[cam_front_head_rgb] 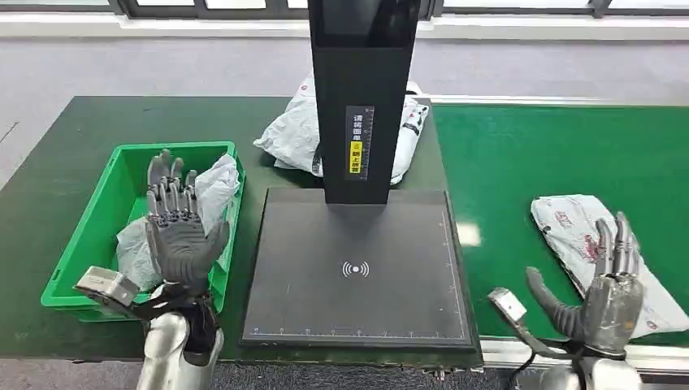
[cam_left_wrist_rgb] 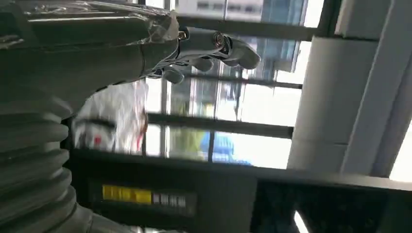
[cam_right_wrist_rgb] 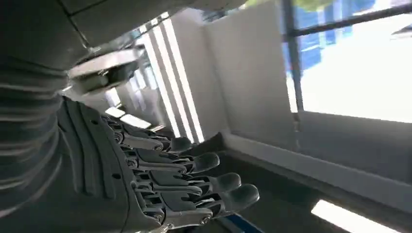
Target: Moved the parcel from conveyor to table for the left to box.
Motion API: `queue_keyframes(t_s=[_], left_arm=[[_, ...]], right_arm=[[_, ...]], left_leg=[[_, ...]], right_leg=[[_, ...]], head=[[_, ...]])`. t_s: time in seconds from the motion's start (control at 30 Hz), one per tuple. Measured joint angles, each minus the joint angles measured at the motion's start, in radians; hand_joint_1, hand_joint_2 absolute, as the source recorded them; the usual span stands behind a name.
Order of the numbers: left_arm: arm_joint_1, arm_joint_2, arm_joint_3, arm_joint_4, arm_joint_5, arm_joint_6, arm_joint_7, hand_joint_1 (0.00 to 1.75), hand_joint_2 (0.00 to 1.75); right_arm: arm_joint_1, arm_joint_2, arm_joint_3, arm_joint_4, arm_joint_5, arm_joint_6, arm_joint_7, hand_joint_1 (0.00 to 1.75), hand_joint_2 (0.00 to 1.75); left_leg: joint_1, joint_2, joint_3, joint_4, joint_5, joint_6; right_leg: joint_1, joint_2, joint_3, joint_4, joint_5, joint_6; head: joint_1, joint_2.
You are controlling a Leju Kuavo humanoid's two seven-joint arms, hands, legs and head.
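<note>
At lower right of the head view, the right hand (cam_front_head_rgb: 611,302) is raised with fingers apart, grasping nothing, just in front of a white printed parcel (cam_front_head_rgb: 578,236) lying flat on the green conveyor belt (cam_front_head_rgb: 520,162). At lower left the left hand (cam_front_head_rgb: 180,231) is also released, fingers spread upright over the green bin (cam_front_head_rgb: 97,219), which holds a crumpled white parcel bag (cam_front_head_rgb: 213,191). A black scanner platform (cam_front_head_rgb: 357,268) sits at centre on the counter, its post (cam_front_head_rgb: 361,89) rising before another grey-white parcel (cam_front_head_rgb: 296,134).
</note>
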Motion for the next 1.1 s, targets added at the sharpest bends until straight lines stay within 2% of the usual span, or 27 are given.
queue_keyframes(t_s=[0.13,0.23,0.3,0.43,0.57,0.77,1.1], left_arm=[[0.018,0.003,-0.036,0.011,0.087,-0.053,0.000,0.00,1.75],[0.015,0.004,-0.049,0.027,0.102,-0.060,0.001,0.00,1.75],[0.013,0.004,-0.057,0.036,0.104,-0.065,0.001,0.00,1.75],[0.013,0.004,-0.058,0.046,0.090,-0.072,0.001,0.00,1.75],[0.014,0.004,-0.059,0.043,0.061,-0.080,0.001,0.00,1.75],[0.016,0.005,-0.059,0.030,-0.007,-0.088,0.001,0.00,1.75],[0.017,0.005,-0.056,0.028,-0.055,-0.051,0.001,0.00,1.75]], right_arm=[[-0.085,0.003,-0.163,0.044,0.104,0.000,0.063,0.00,1.75],[-0.127,-0.025,-0.220,0.112,0.138,0.000,0.206,0.00,1.75],[-0.142,-0.063,-0.220,0.164,0.141,0.000,0.310,0.00,1.75],[-0.181,-0.131,-0.208,0.278,0.136,0.000,0.429,0.00,1.75],[-0.244,-0.192,-0.206,0.431,0.141,0.000,0.472,0.00,1.75],[-0.328,-0.289,-0.203,0.667,0.145,0.000,0.647,0.00,1.75],[-0.431,-0.392,-0.203,1.022,0.143,0.024,0.793,0.00,1.75]], left_leg=[[0.000,0.000,0.000,0.000,0.000,0.000],[0.000,0.000,0.000,0.000,0.000,0.000],[0.000,0.000,0.000,0.000,0.001,0.000],[0.000,0.000,0.000,0.000,0.000,0.000],[0.000,0.000,0.000,0.000,0.001,0.001],[0.000,-0.002,0.000,0.000,0.001,0.001],[0.000,-0.002,0.000,0.000,0.001,0.001]], right_leg=[[0.000,0.000,0.000,0.000,0.000,0.000],[0.000,0.000,0.000,0.000,0.000,0.000],[0.000,0.000,0.001,0.000,0.000,0.000],[0.000,0.000,0.001,0.000,0.000,0.000],[0.000,0.000,0.001,0.000,0.001,0.000],[0.000,-0.002,0.002,0.000,0.001,0.000],[0.000,-0.002,0.002,0.000,0.000,0.000]], head=[[0.000,0.000],[0.000,0.000],[0.000,0.000],[0.000,0.000],[0.000,0.000],[0.000,0.000],[0.000,0.000]])
